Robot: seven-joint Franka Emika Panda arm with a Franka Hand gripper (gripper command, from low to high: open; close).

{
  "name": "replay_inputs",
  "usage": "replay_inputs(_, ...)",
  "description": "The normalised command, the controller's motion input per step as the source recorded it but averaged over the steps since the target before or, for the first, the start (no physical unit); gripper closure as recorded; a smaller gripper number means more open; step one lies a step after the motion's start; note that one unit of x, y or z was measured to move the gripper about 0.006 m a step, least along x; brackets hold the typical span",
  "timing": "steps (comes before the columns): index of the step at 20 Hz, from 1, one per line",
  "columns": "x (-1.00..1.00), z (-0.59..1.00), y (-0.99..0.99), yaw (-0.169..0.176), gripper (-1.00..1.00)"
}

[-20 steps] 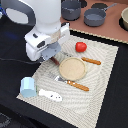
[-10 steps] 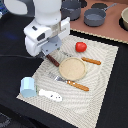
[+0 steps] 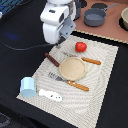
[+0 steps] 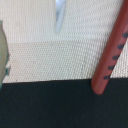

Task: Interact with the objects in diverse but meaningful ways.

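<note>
On the woven beige placemat (image 3: 102, 80), the ridged dark sausage (image 3: 52, 59) lies beside the round plate (image 3: 73, 68), below the gripper (image 3: 61, 41), whose jaws are partly open.

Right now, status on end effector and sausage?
End effector above the placemat, jaws partly open and empty. Sausage on the placemat, ungrasped. Plate beside it, knife nearby.
</note>
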Motion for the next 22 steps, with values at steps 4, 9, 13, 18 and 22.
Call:
replay_inputs(4,0.96,0.15,0.0,0.0,-1.0)
replay_inputs(9,1.0,0.12,0.0,0.0,-1.0)
replay_inputs(13,0.92,0.04,0.23,0.002,-1.0)
replay_inputs(18,0.79,0.0,0.4,0.026,-1.0)
replay_inputs(22,0.36,-0.06,0.71,0.097,-1.0)
